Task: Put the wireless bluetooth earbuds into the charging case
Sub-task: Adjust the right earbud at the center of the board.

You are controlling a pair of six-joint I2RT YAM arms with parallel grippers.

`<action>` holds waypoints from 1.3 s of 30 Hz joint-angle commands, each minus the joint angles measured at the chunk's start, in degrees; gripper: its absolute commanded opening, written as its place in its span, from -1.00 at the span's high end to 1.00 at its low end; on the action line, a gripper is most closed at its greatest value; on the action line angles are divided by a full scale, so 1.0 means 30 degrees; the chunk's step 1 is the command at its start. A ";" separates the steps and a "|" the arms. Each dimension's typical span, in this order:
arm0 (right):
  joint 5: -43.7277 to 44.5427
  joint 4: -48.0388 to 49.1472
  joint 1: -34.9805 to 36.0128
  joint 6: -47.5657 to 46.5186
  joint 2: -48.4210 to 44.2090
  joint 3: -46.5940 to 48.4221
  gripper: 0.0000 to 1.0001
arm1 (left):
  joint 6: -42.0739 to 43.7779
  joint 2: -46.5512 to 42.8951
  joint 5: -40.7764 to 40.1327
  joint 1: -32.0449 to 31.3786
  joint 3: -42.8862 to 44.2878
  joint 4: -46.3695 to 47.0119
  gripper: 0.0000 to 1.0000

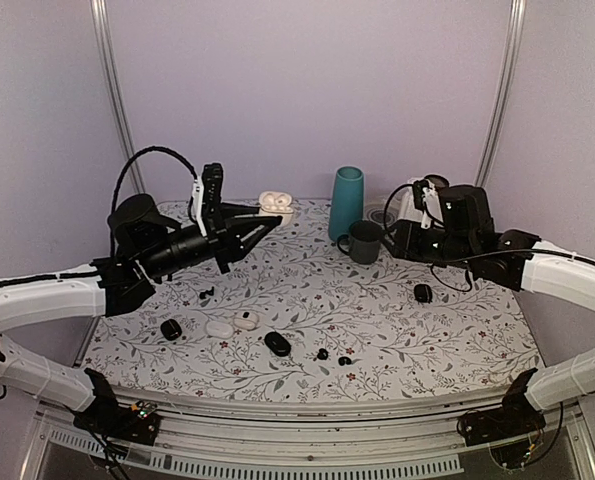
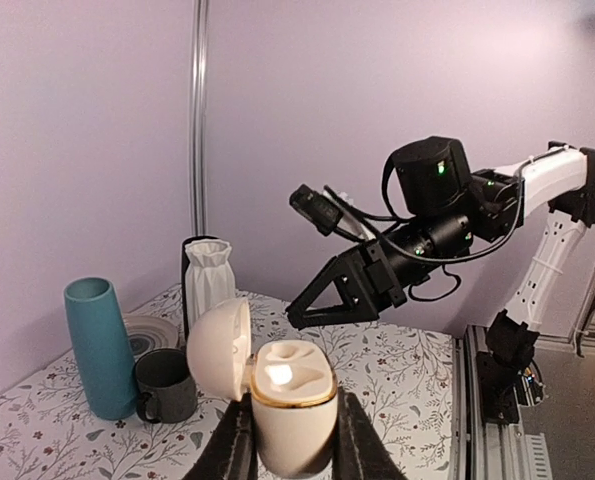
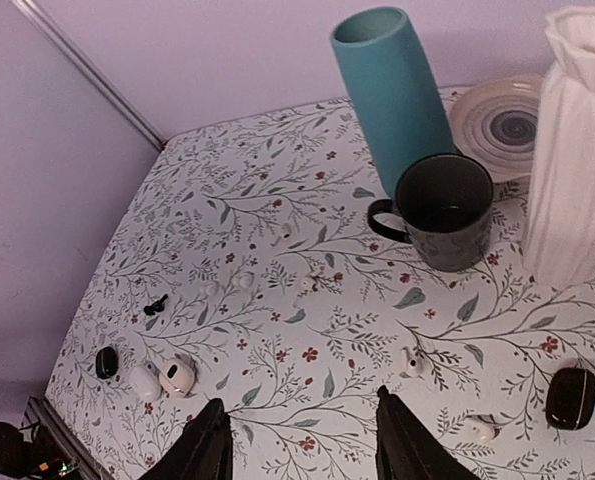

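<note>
- Floral table [image 1: 427, 340]: black earbuds [image 1: 322, 354] lie loose, none cased.
- Left gripper [image 2: 292, 440] clamps an open white case [image 2: 292, 395] aloft.
- Right gripper [image 3: 307, 445] hangs empty, jaws apart.

- Soft, even light fills all three views. The lavender walls [image 1: 307, 90] are evenly lit, without hot spots.
- Shadows on the table [image 1: 377, 330] are faint, with blurred edges, and sit close under things, so the light comes from above.
- In the top view the metal rails [image 1: 112, 90] bow outward, a wide-lens bend towards the edges.
- In the left wrist view the open white case [image 2: 292, 400] sits close to the lens and is slightly soft, with a bright glare patch in its hollow. The left hand [image 2: 293, 445] around it is dark and blurred.
- In the right wrist view the white ribbed vase [image 3: 577, 150] is nearly washed out, and the right hand [image 3: 302, 440] at the lower edge is a black silhouette.
</note>
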 commanded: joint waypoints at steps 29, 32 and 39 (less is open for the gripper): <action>-0.0825 0.1565 -0.2566 0.6730 0.6076 -0.4472 0.36 | -0.0004 -0.0963 -0.0073 0.0592 -0.0275 -0.0051 1.00; -0.0923 0.1678 -0.2579 0.6727 0.6344 -0.4360 0.37 | -0.0033 -0.0966 -0.0106 0.0626 -0.0276 -0.0100 1.00; -0.1336 0.1754 -0.2784 0.6654 0.6955 -0.3976 0.38 | -0.0004 -0.1049 -0.0310 0.0629 -0.0248 -0.0165 1.00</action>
